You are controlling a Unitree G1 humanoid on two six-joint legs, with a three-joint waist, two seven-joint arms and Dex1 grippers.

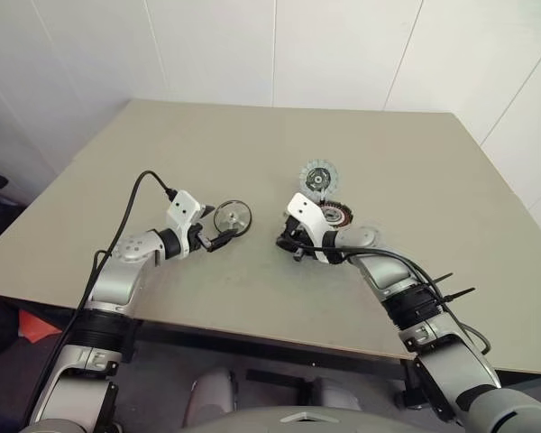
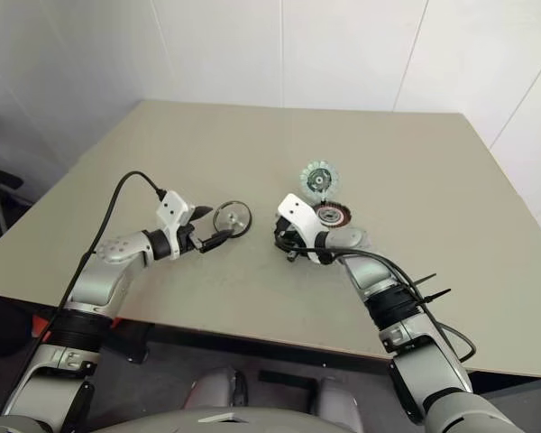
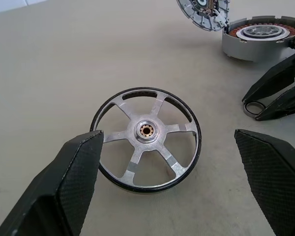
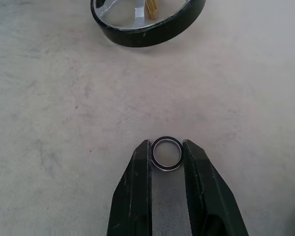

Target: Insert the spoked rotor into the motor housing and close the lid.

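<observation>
Overhead, beige table (image 1: 252, 153), white panelled wall (image 1: 252, 45), left pincer (image 3: 167, 142) apart, right pincer (image 4: 166, 153) clamped on small ring (image 4: 166, 153).

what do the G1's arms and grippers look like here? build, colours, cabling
Both arms are silver-grey metal segments with black joint bands and a white block at each wrist. A black cable loops loosely along each forearm; black zip-tie tails stick out on the right one. The left gripper and right gripper each have two black tapered fingers; the left's pads show a fine textured weave.

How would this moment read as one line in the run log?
left claw: open at spoked rotor | right claw: pinching small ring | motor housing: open
</observation>
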